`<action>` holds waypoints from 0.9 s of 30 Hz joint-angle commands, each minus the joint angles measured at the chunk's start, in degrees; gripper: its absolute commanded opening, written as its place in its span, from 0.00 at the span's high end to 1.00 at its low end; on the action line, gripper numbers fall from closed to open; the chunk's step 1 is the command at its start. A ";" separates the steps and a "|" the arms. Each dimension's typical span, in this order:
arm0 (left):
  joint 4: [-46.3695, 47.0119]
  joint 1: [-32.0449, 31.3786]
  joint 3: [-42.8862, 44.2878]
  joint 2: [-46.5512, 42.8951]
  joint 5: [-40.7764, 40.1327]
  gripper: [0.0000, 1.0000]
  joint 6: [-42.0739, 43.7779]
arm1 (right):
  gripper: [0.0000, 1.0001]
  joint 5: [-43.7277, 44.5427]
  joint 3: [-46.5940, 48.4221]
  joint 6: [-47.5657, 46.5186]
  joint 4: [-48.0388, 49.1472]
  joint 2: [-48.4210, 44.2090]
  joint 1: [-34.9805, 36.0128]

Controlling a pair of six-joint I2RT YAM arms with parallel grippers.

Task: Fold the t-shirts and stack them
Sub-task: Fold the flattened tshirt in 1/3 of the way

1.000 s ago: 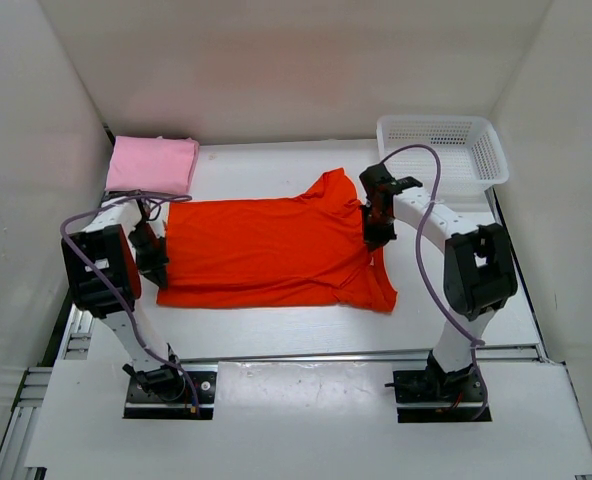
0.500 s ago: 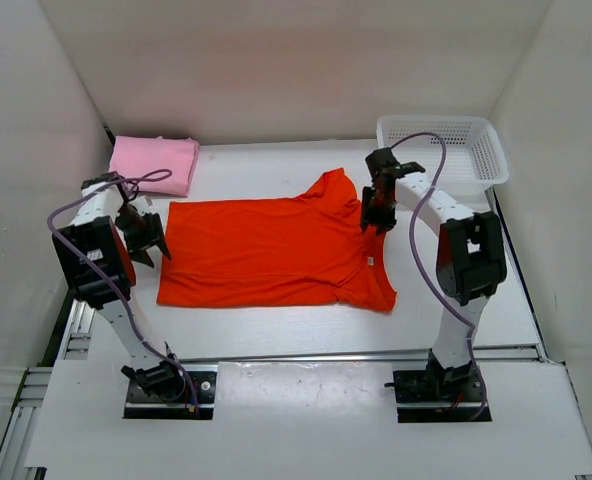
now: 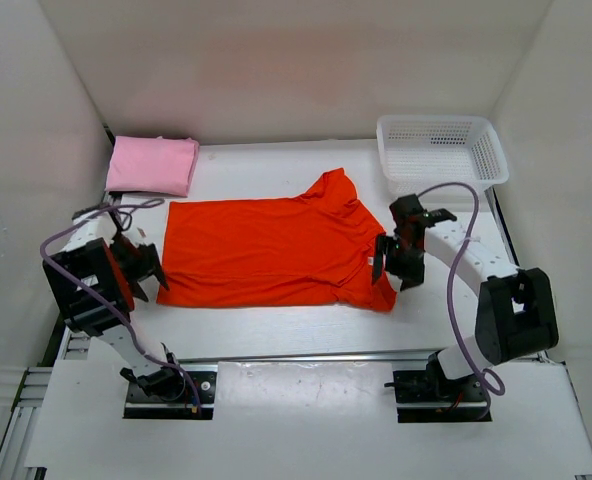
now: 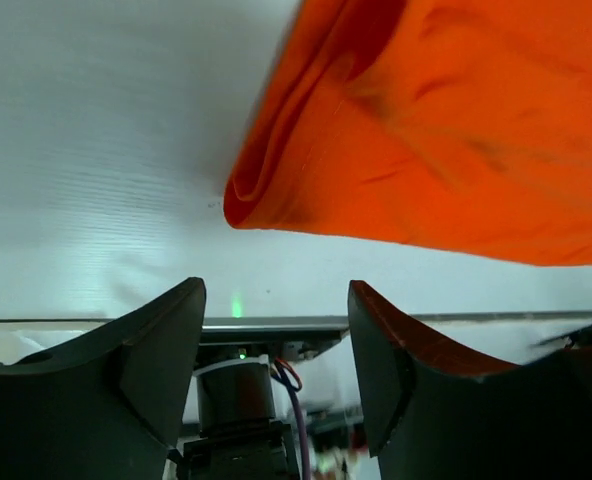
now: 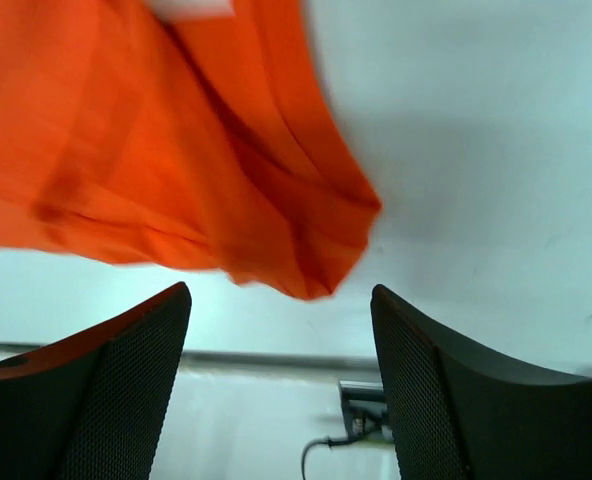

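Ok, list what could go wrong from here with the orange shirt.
1. At its near left corner the orange shirt lies in bunched layers ahead of the open left gripper; a pinch may miss some.
2. The corner ahead of the open right gripper is rumpled too, so the next fold could come out skewed.
3. One sleeve juts out at the far side and may spoil the fold.

Orange-red t-shirt (image 3: 271, 252) lies spread flat, centred; pink t-shirt (image 3: 153, 165) sits folded, far left.
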 commanded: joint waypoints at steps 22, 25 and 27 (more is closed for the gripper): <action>9.74 -4.76 -5.87 5.96 3.59 0.90 0.03 | 0.99 -9.05 -11.28 2.77 7.34 0.11 -6.88; 8.17 -3.28 -5.87 2.98 -2.64 0.90 0.03 | 0.99 -9.05 -11.28 2.14 3.91 -3.04 -6.88; 7.54 -2.49 -5.87 1.22 -8.16 0.90 0.03 | 0.99 -9.75 -11.28 2.14 1.81 -4.72 -6.88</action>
